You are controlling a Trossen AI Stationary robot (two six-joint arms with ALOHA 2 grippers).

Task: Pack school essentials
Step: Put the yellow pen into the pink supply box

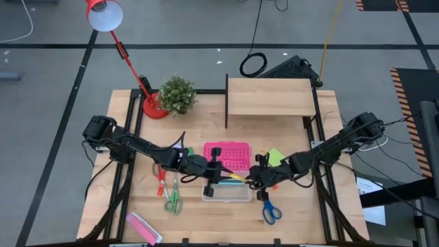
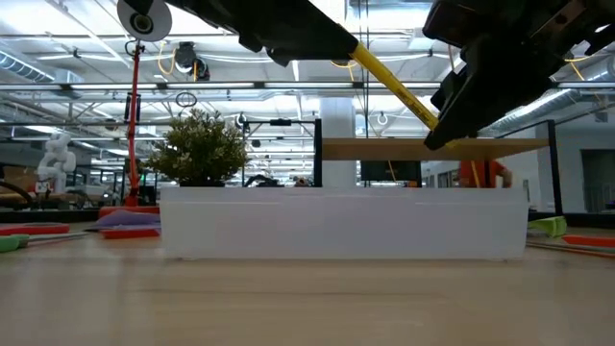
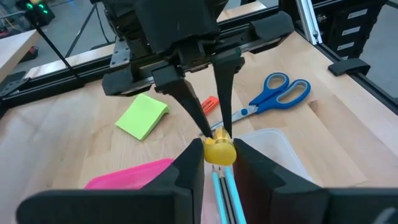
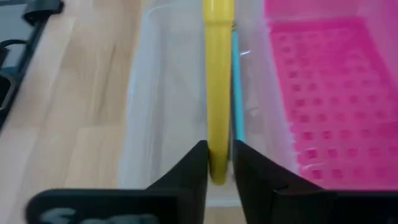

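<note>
A yellow pencil (image 1: pixel 235 176) is being held at both ends over the clear box (image 1: pixel 227 191): the left gripper (image 1: pixel 217 176) is pinching one end and the right gripper (image 1: pixel 254 176) the other, each pressed onto it. Below the grippers, a blue pen (image 4: pixel 235 81) is already lying in the box. Most items are judged still unpacked: blue scissors (image 1: pixel 269 210) beside the right gripper, green scissors (image 1: pixel 173 201) and red scissors (image 1: pixel 161 182) beside the left, and a lime note pad (image 3: pixel 143 116) beyond.

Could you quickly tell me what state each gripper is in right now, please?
Left gripper: shut on the yellow pencil, over the clear box.
Right gripper: shut on the same pencil's other end.
</note>
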